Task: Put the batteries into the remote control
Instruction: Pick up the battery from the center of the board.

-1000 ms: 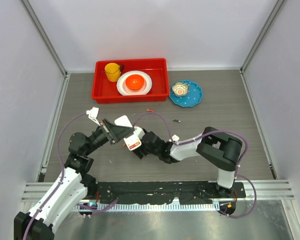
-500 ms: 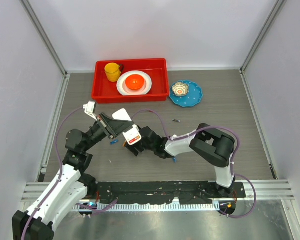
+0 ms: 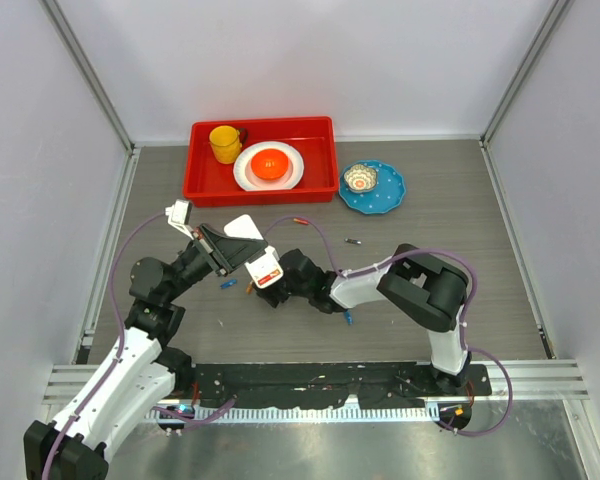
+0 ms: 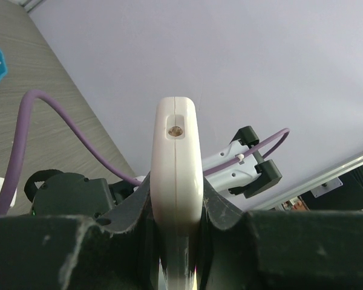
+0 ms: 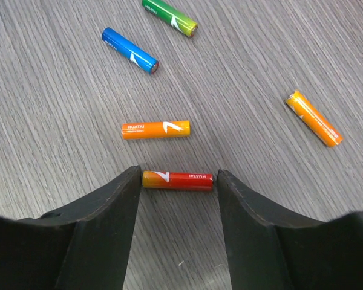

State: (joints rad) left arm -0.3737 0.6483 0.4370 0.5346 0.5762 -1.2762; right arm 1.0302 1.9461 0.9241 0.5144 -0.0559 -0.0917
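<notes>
My left gripper (image 4: 176, 241) is shut on the white remote control (image 4: 176, 163), which I see edge-on between the black pads. In the top view the remote control (image 3: 266, 270) shows its red patch at mid-table. My right gripper (image 5: 178, 181) is down at the table just under it and stands open astride a red battery (image 5: 177, 180). Its left finger touches one end and a small gap shows at the other. Close by lie an orange battery (image 5: 155, 129), a blue one (image 5: 130, 51), a green one (image 5: 169, 17) and another orange one (image 5: 314, 118).
A red tray (image 3: 195, 185) at the back holds a yellow cup (image 3: 224, 143) and a white plate with an orange bowl (image 3: 270, 164). A blue plate (image 3: 385, 195) with a small bowl (image 3: 360, 178) sits to its right. Loose batteries lie near the tray (image 3: 300, 220) and further right (image 3: 352, 241).
The right gripper has slid left and a little back, and its jaws have narrowed around the red battery. The left arm has drawn the remote slightly up.
</notes>
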